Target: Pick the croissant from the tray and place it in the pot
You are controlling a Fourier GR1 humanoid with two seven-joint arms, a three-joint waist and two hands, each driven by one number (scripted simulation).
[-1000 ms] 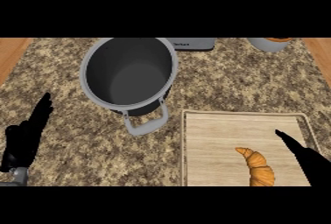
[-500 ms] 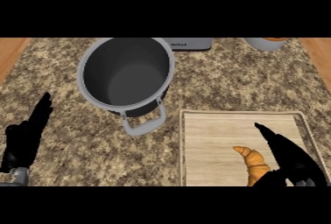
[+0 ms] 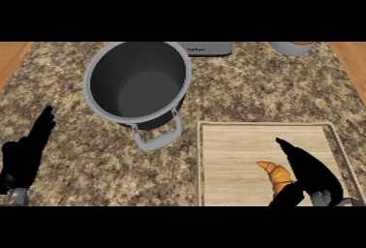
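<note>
A speckled brown granite counter [image 3: 236, 92] fills the head view, with strips of orange wood showing past its left and right edges. On its far left half stands a large round grey metal pot [image 3: 138, 85], open at the top and dark inside, its looped grey handle [image 3: 159, 137] pointing toward the near side. To the near right lies a pale rectangular wooden tray [image 3: 236, 160] with a raised rim, its far left corner just beside the pot's handle. The golden-brown curved croissant [image 3: 276, 176] rests on the tray's near right part, well apart from the pot. The robot's black right hand [image 3: 309, 170] comes in from the near right and lies over the tray, its fingers straight and pressed together, pointing toward the far left, with the thumb [image 3: 287, 197] dropped on the croissant's near end; the fingers run along the pastry's right side, and whether they touch it cannot be told. The black left hand [image 3: 27, 151] shows at the near left edge over bare counter, fingers straight, together and pointing far, resting open. At the far edge sit a grey box-shaped appliance [image 3: 209, 48] behind the pot and a small grey bowl with an orange filling [image 3: 292, 47] to the right.
</note>
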